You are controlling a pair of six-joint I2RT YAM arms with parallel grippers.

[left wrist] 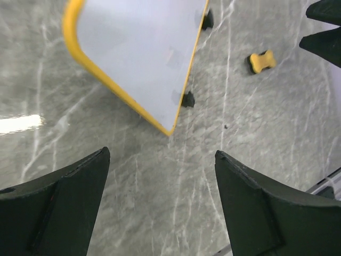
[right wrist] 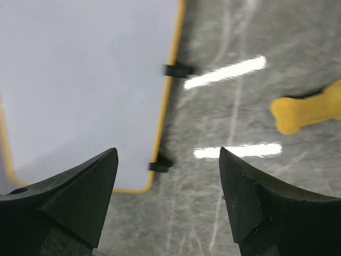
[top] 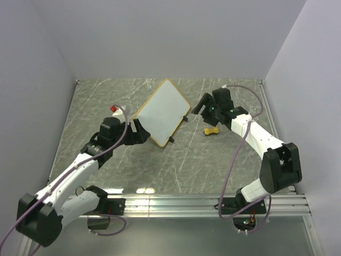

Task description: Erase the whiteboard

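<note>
Plainly, the whiteboard (top: 162, 111) was seen lying near the middle of the table (top: 106, 170), turned so that one corner pointed to twelve o'clock. No writing could be made out on its face in any view, so how much wiping remained could not be told.

The left gripper (top: 141, 130) was held at about eight o'clock of the board, just beside its rim. In the left wrist view its jaws were spread wide with only bare table between them. The right gripper (top: 200, 106) was poised at about three o'clock of the board, also parted and empty, as its own camera showed.

The eraser (top: 211, 130), a small yellow bone-shaped piece, lay at about four o'clock of the board, well clear of the rim and just below the right gripper. It was judged that the eraser would best be taken by the right arm, gripped across its narrow waist. The board could meanwhile be steadied at its rim by the left, since a light board may slide under a wipe.

A small red object (top: 114, 109) sat at nine o'clock of the board, close by the left arm. The black clips (right wrist: 178, 69) along the edge facing the eraser might catch it.
</note>
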